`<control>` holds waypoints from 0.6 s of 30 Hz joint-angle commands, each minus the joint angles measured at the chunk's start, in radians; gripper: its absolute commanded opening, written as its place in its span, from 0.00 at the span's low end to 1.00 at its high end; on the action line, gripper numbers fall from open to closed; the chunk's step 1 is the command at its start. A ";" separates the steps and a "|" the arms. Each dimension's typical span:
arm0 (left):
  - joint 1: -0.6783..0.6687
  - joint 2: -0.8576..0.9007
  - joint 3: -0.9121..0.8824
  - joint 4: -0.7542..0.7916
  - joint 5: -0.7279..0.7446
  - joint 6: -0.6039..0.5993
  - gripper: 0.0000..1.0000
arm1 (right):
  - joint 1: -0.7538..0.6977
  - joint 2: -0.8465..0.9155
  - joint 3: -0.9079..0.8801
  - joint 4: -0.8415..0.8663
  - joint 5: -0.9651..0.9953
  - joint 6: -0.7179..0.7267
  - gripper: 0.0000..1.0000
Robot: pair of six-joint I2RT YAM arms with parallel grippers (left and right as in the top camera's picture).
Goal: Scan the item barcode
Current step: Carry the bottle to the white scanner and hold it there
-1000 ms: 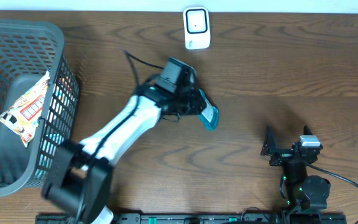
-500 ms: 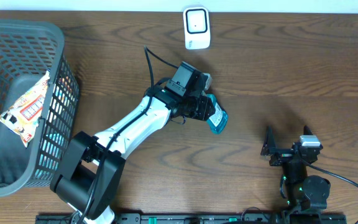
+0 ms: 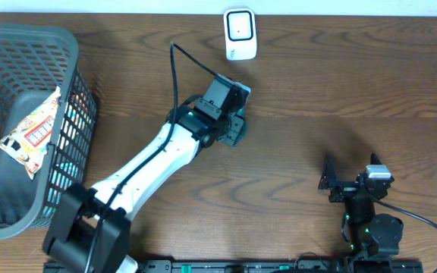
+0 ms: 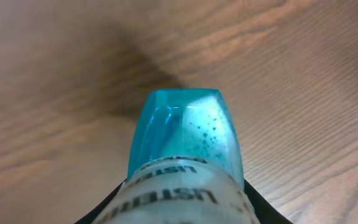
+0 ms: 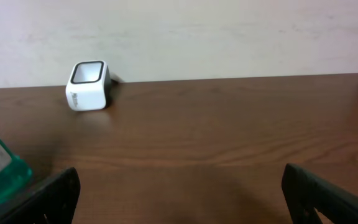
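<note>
Teal bottle (image 4: 185, 134) sits clamped in the left end effector (image 3: 234, 127) above the bench (image 3: 370, 98); right end effector (image 5: 179, 196) gapes empty.

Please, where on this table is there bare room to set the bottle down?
The widest bare tabletop lies right of the scanner, beyond the open right pincer. A smaller patch lies between the basket and the left pincer holding the mouthwash bottle. Crowded: directly before the scanner.

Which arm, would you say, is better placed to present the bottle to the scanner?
Left: left fingers hold the teal bottle near the white scanner; right fingers are open, farther off.
</note>
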 commanded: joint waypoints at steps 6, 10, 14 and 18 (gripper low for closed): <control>0.001 -0.050 0.008 -0.069 -0.056 0.231 0.33 | 0.012 -0.003 -0.001 -0.004 0.000 -0.012 0.99; 0.001 -0.050 0.008 -0.103 -0.056 0.308 0.34 | 0.012 -0.003 -0.001 -0.004 0.000 -0.012 0.99; 0.001 -0.050 0.008 -0.100 -0.044 0.313 0.34 | 0.012 -0.003 -0.001 -0.004 0.000 -0.012 0.99; 0.001 -0.043 0.008 -0.099 0.036 0.313 0.34 | 0.012 -0.003 -0.001 -0.004 0.000 -0.012 0.99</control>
